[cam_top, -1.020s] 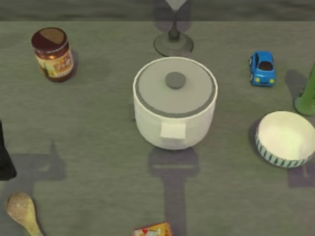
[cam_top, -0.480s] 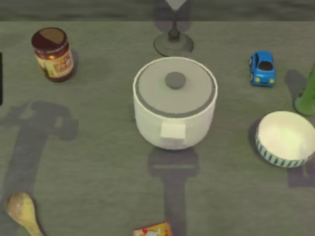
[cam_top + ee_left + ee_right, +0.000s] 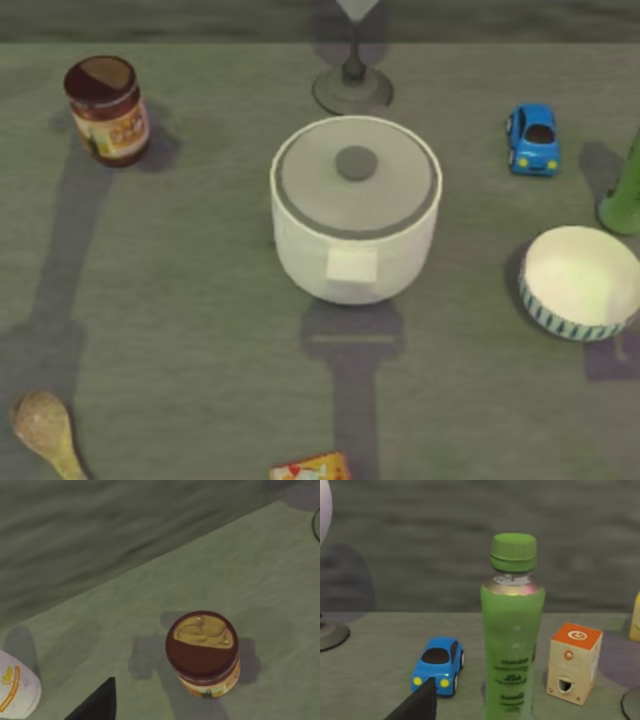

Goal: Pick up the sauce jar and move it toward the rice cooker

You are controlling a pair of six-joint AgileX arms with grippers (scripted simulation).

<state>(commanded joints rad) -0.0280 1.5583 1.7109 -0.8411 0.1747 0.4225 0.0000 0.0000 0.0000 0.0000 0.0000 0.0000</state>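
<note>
Grey-green table (image 3: 180, 330) carries sauce jar (image 3: 108, 110), rice cooker (image 3: 355, 210), toy car (image 3: 532, 139), striped bowl (image 3: 580, 283), wooden spoon (image 3: 45, 428).

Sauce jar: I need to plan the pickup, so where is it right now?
In the top view, the small brown-lidded glass sauce jar stands upright at the table's far left, well left of the large white rice cooker.

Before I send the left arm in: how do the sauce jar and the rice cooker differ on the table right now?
The sauce jar is small and dark red-brown with an orange-yellow label; the rice cooker is far larger and white. The jar's lid is brown, the cooker's grey with a dark knob. The jar stands far left, the cooker mid-table, well apart. Both are upright, lids on, ungripped.
</note>
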